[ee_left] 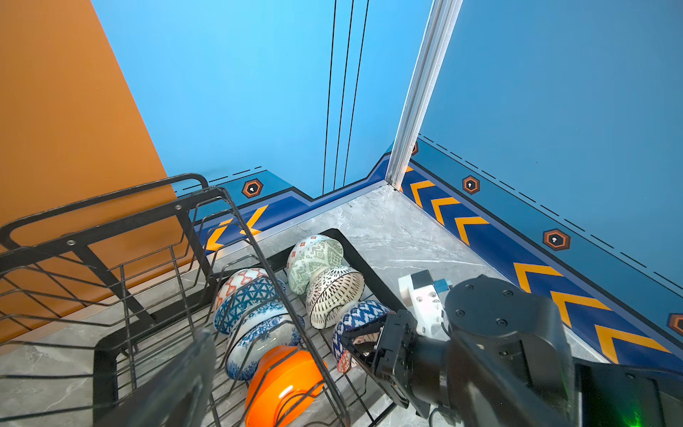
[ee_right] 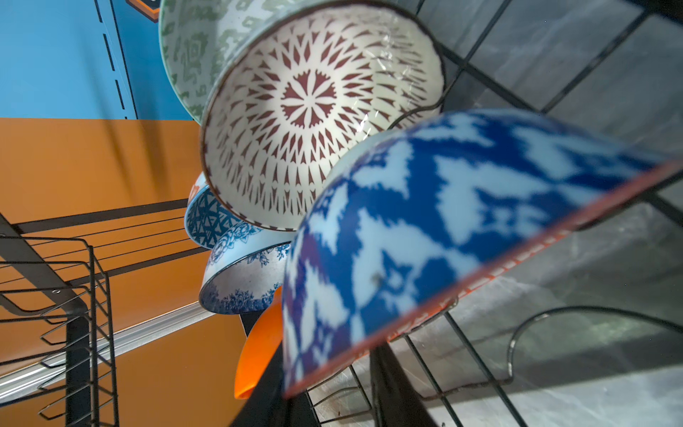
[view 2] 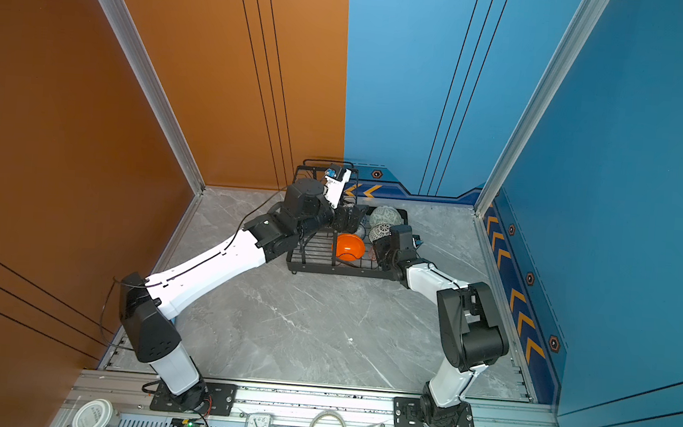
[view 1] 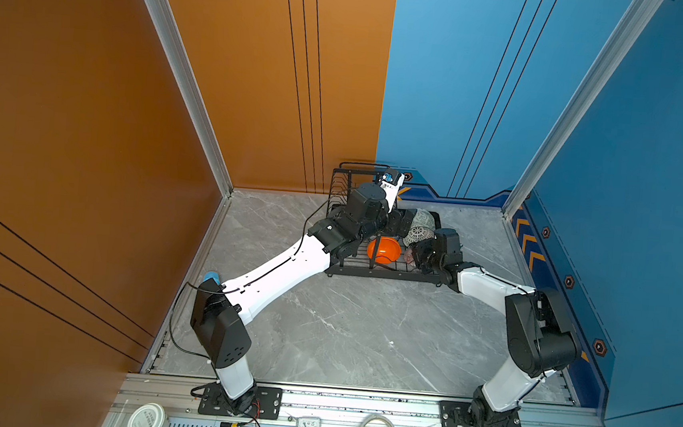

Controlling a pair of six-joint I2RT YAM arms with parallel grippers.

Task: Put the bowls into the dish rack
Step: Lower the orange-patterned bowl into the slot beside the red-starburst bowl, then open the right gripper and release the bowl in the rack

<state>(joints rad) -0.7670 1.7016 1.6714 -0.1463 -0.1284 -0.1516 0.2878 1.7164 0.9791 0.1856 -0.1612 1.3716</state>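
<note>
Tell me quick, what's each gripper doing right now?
Left gripper: open.
Right gripper: at the rim of the orange-rimmed blue bowl; whether it grips cannot be told.

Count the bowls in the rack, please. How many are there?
6, all in the rack. One row: red-patterned bowl with blue triangles inside, blue-flower bowl, orange bowl. Second row: green bowl, black-lined bowl, blue-white bowl by the right gripper. Others may be hidden.

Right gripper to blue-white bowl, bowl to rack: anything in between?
Nothing visible. The right gripper is at the rim of the blue-white bowl, which stands on edge on the lower wires of the dish rack beside the lattice bowl.
</note>
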